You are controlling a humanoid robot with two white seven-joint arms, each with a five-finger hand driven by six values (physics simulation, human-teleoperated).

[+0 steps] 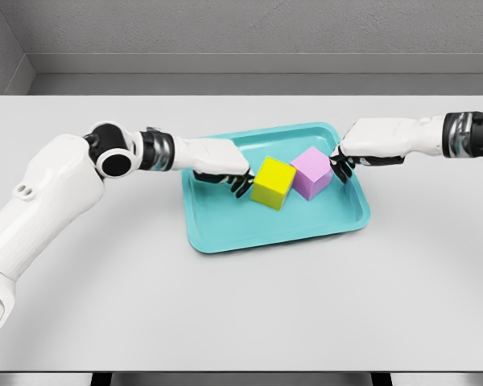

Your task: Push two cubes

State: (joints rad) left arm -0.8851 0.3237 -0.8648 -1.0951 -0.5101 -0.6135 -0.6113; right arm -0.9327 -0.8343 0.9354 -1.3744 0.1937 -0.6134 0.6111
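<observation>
Meanwhile, on the white table (pixel 241 314), I work both hands inside a teal tray (pixel 225 229). My left hand (pixel 221 165) reaches in from the tray's left side, its dark fingers (pixel 240 185) curled downward and pressed against the left face of the yellow cube (pixel 273 182), gripping nothing. My right hand (pixel 362 149) comes in from the right, fingers likewise bent down, their tips against the right edge of the pink cube (pixel 311 172), also holding nothing. Both cubes sit near the tray's middle, touching each other, the yellow one left of and slightly nearer me than the pink.
</observation>
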